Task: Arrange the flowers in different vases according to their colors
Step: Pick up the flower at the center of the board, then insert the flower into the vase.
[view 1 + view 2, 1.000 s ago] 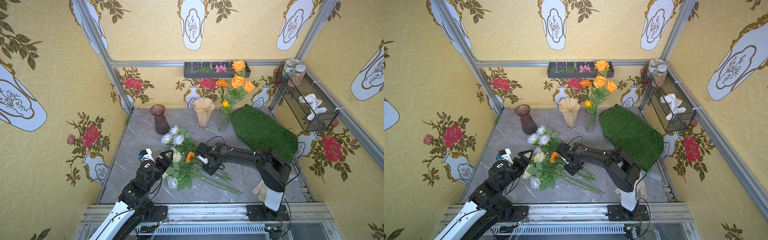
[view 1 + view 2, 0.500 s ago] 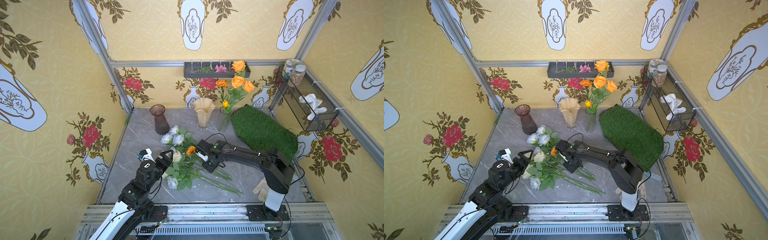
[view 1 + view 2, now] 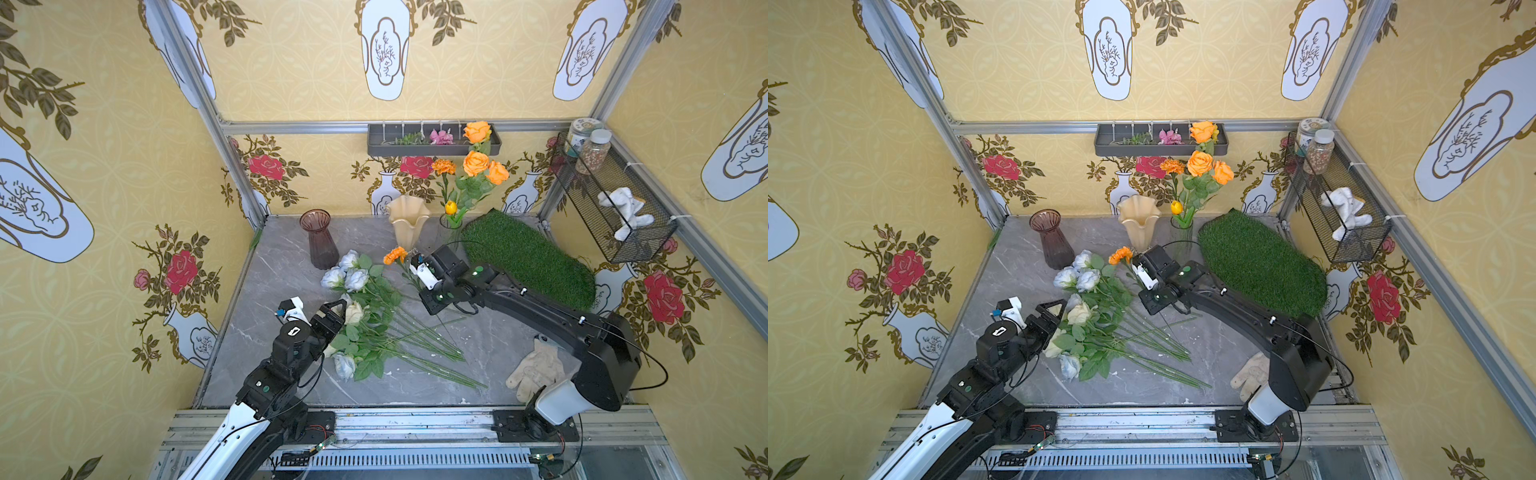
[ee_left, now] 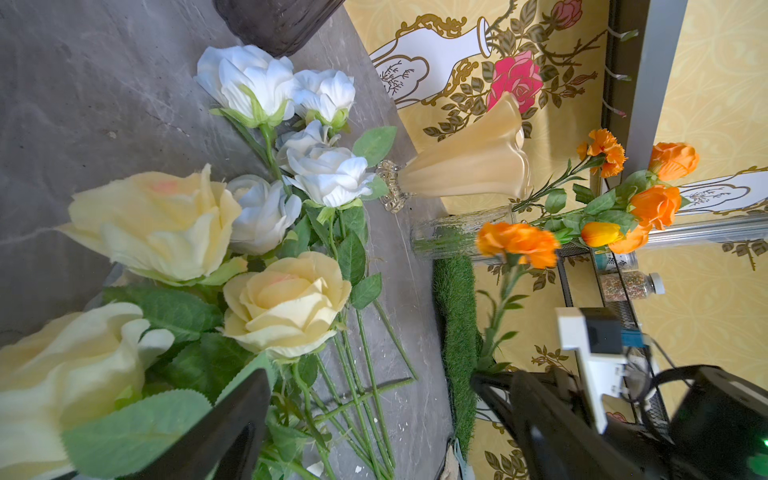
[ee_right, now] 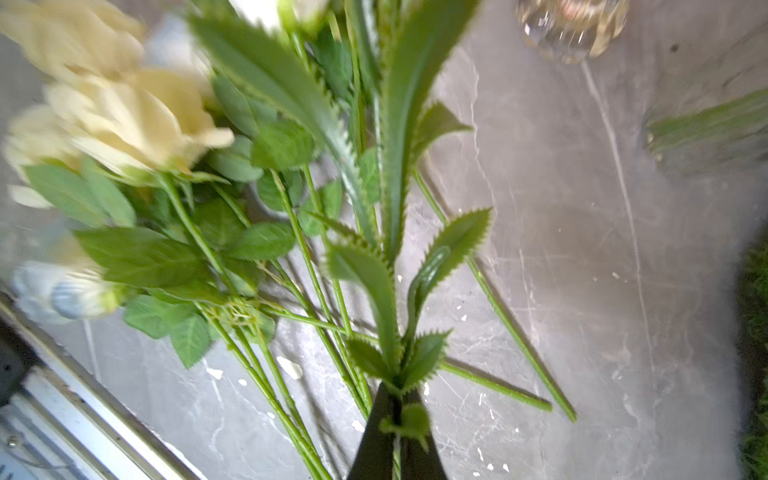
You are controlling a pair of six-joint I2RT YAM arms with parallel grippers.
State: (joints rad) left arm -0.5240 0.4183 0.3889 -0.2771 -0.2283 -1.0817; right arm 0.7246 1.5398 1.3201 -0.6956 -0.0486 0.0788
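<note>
The marigold [image 3: 395,254] has a fluffy orange head, a thin green stem and jagged leaves. The right gripper [image 5: 395,399] is closed tight on its stem, among the leaves, and the orange head sticks out past it, just in front of the cream vase [image 3: 408,222]. Next to that stands the clear vase [image 3: 451,227] with orange roses [image 3: 476,164] in it. The purple vase [image 3: 320,239] stands farther off. White and cream roses [image 3: 370,316] lie in a heap on the grey table [image 3: 282,266]. The left gripper [image 3: 340,309] is spread wide and holds nothing. It sits right beside a cream rose [image 3: 354,311] in the heap.
</note>
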